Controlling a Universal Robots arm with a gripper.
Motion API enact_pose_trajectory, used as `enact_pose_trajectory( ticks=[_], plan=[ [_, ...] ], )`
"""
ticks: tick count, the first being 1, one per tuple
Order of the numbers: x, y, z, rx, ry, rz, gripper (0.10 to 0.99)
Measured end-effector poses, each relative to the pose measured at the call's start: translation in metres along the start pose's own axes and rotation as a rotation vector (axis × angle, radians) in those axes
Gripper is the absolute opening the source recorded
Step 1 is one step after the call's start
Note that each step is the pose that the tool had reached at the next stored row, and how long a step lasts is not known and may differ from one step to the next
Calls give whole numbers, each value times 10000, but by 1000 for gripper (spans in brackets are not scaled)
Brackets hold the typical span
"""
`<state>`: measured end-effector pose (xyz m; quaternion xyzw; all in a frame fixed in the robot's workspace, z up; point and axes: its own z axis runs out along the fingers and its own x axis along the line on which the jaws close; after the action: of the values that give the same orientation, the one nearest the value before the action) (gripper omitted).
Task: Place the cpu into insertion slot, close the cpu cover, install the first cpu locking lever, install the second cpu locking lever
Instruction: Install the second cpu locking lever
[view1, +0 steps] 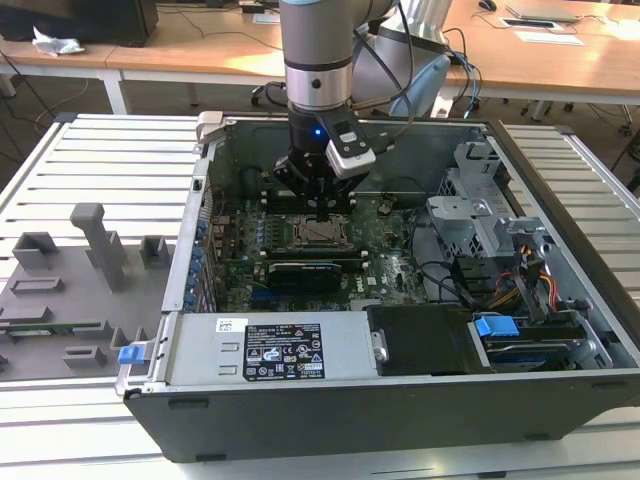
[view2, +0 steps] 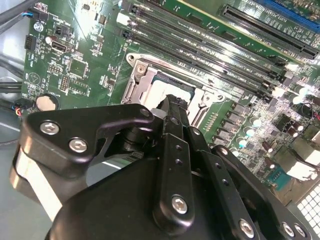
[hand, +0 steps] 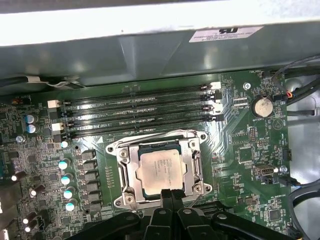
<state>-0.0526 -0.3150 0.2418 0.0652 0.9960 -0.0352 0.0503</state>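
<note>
gripper (view1: 321, 205) hangs over the open computer case (view1: 400, 400), centre of the exterior view, just above the insertion slot (view1: 316, 232). in the first wrist view the cpu (hand: 160, 170) lies flat in the insertion slot (hand: 159, 170), mid-frame, with the cpu cover (hand: 192, 165) closed down around it, pale face showing through the window. fingers (hand: 171, 197) pressed together, nothing seen between them, their tips at the cover's lower edge; touching or just above, hard to say. in the second wrist view the gripper (view2: 172, 107) hides much of the cpu (view2: 160, 92), its clenched tips sitting at the socket frame. memory slots (hand: 135, 107) run across the upper middle of the first wrist view, above the socket. locking levers not clearly made out. grey slotted table (view1: 100, 160) at the exterior view's left.
</note>
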Motion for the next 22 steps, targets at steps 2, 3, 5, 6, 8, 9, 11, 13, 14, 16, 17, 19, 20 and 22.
enact_pose_trajectory(
  ticks=[2, 3, 5, 6, 8, 9, 11, 13, 14, 16, 17, 19, 20, 22],
  plan=[
    [-5, -45, 4, 1, 1, 2, 106],
    [-11, -88, 8, 0, 0, 3, 106],
    [-29, -233, 19, 0, 0, 3, 106],
    [-33, -261, 21, 0, 0, 2, 106],
    [-40, -309, 25, -16, 2, 3, 106],
    [-42, -329, 27, -40, 6, 6, 106],
    [-43, -366, 39, -188, 25, 22, 106],
    [-30, -403, 49, -490, 67, 51, 106],
    [-16, -417, 51, -651, 89, 68, 106],
    [14, -438, 55, -905, 122, 91, 106],
    [27, -448, 57, -981, 134, 98, 106],
    [55, -480, 70, -1129, 154, 110, 106],
    [65, -493, 76, -1173, 159, 115, 106],
    [85, -522, 89, -1267, 171, 128, 106]
  ],
)
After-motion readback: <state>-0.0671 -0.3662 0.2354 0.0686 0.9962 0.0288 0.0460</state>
